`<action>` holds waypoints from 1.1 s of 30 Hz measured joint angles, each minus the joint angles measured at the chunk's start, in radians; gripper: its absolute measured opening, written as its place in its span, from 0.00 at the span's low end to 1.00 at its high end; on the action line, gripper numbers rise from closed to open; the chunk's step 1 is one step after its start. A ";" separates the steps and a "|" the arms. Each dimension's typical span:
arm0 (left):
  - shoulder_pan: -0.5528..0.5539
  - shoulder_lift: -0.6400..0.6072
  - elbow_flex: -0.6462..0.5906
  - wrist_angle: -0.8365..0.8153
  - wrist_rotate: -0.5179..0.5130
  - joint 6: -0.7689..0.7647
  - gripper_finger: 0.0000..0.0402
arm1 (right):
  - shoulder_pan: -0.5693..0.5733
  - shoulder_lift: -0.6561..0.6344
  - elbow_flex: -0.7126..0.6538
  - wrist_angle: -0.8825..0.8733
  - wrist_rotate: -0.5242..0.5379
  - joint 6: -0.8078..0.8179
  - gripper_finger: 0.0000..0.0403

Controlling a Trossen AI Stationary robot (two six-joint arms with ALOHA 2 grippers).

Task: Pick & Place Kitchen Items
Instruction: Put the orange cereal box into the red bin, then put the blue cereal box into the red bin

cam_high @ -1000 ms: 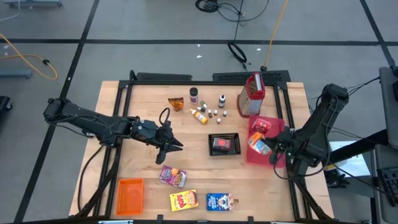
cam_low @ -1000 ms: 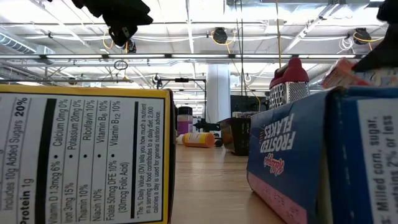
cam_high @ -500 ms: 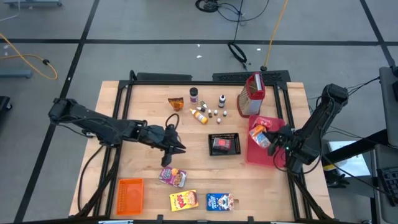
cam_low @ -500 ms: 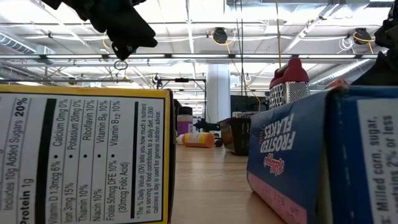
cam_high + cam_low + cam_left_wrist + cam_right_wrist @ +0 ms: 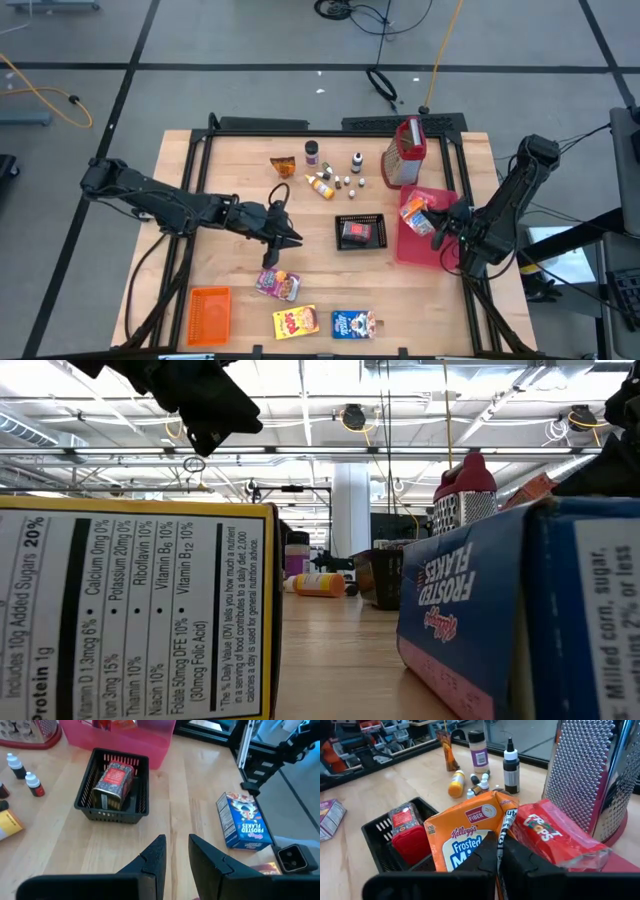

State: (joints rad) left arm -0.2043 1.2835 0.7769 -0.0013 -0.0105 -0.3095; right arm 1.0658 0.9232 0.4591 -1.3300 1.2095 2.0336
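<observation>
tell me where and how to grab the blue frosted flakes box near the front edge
The blue Frosted Flakes box lies flat on the table, so come straight down from above and pinch across its two long side edges, mid-length. Its narrow width suits the fingers, and the yellow box sits apart beside it, probably leaving room.

Blue box (image 5: 244, 820) reads "FROSTED FLAKES"; orange packet (image 5: 465, 842) reads "Kellogg's Frosted Mi…" plus "FIBER" badge; red packet (image 5: 559, 837) reads "Froot Loops"; yellow box (image 5: 135, 610) nutrition panel: "Added Sugars 20%", "Protein 1g", "Calcium 0mg 0%"
</observation>
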 joint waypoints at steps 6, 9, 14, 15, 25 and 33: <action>0.000 0.000 0.000 0.005 0.000 0.017 0.20 | 0.000 -0.001 0.000 -0.012 0.026 -0.004 0.02; 0.000 0.000 0.000 0.006 0.000 0.019 0.20 | -0.001 -0.001 0.000 -0.018 0.063 -0.005 0.04; 0.000 0.000 0.000 0.006 0.000 0.019 0.20 | -0.037 -0.007 0.000 -0.044 0.128 0.001 0.17; 0.000 0.000 0.000 0.006 0.000 0.019 0.20 | -0.050 -0.007 0.000 -0.044 0.126 -0.001 0.20; 0.000 0.000 0.000 0.006 0.000 0.020 0.20 | -0.121 -0.007 0.000 -0.041 0.133 -0.015 0.36; 0.000 0.000 0.000 0.006 0.000 0.020 0.20 | -0.124 -0.007 0.022 -0.007 0.184 0.009 0.35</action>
State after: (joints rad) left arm -0.2043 1.2835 0.7769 0.0044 -0.0107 -0.2893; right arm 0.9417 0.9161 0.4814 -1.3371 1.3933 2.0422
